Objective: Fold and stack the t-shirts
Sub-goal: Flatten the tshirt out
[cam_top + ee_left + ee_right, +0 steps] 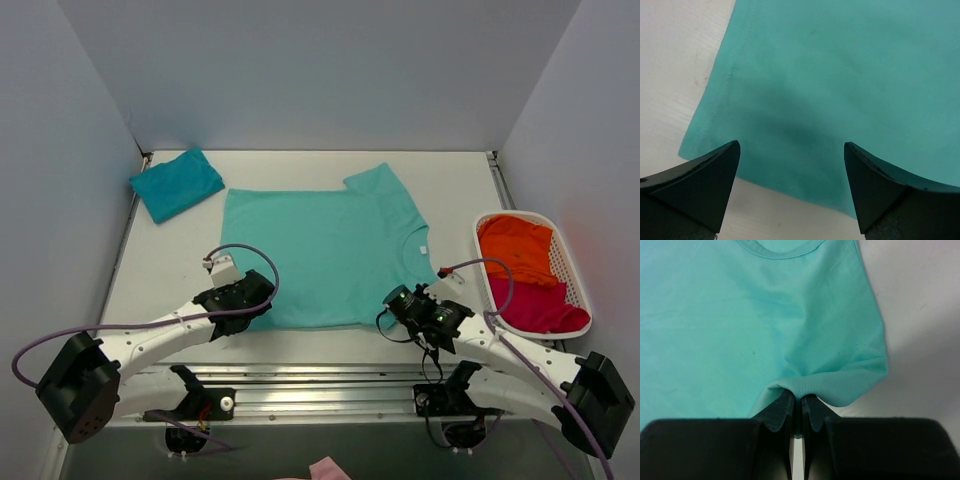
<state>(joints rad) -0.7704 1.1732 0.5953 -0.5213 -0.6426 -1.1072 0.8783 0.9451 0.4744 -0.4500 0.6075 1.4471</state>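
Right gripper (800, 401) jaws clamp the near sleeve of the mint-green t-shirt (320, 250); left gripper (791, 150), jaws wide, hangs over its near-left hem corner.

Right gripper (801, 410) fingers (780, 412) pinching mint-green t-shirt (765, 325) sleeve edge

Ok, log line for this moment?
mint-green t-shirt: spread out | left gripper: open over its near-left corner | right gripper: shut on its near-right edge | teal t-shirt: folded
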